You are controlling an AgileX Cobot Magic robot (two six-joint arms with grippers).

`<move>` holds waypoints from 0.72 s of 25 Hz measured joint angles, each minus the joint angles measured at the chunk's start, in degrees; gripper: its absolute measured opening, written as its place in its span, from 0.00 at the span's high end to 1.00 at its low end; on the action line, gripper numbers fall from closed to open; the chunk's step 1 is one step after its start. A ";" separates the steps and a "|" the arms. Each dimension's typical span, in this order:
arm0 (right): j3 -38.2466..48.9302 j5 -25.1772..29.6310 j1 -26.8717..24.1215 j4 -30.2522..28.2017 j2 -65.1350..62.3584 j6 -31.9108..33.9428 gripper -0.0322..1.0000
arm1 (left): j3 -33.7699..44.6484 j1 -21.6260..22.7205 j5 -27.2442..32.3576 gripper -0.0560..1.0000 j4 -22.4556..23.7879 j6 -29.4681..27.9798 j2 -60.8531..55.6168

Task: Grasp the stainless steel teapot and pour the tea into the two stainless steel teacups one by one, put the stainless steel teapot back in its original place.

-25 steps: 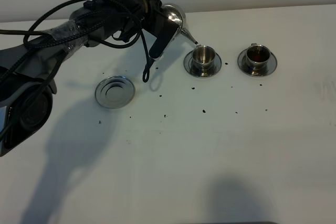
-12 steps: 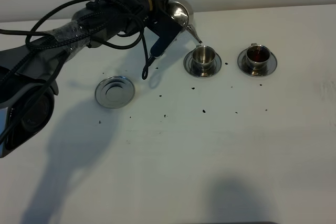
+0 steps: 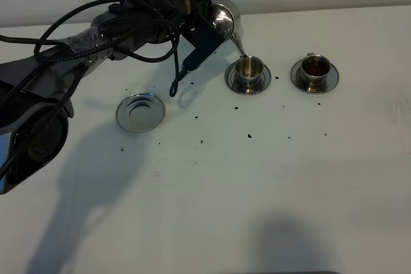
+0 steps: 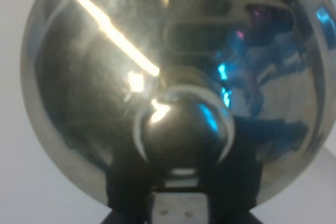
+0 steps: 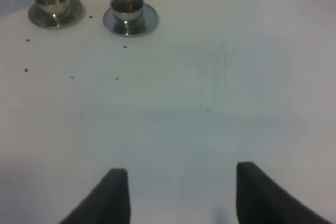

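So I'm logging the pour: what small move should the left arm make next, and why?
Probably tip the stainless steel teapot slightly further: its spout sits just above the left teacup, which looks pale inside, while the right teacup already holds dark tea.

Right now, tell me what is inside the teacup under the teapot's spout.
The teacup shows a shiny steel inner wall with a yellowish glint; nothing dark shows. Glare hides its bottom, so whether it holds any liquid cannot be told.

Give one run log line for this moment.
left hand: shut on teapot; spout: above left teacup; right teacup: holds tea; right hand: open
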 joint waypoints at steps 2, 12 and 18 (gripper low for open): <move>0.00 0.00 0.00 0.00 0.00 0.00 0.54 | 0.00 0.00 -0.42 0.73 0.00 1.72 0.00; 0.00 0.00 0.00 0.04 0.00 0.00 0.54 | 0.00 0.00 -3.45 0.73 0.00 5.08 0.00; 0.00 0.00 0.00 0.04 0.00 0.00 0.54 | 0.00 0.00 -5.56 0.73 0.00 8.08 0.00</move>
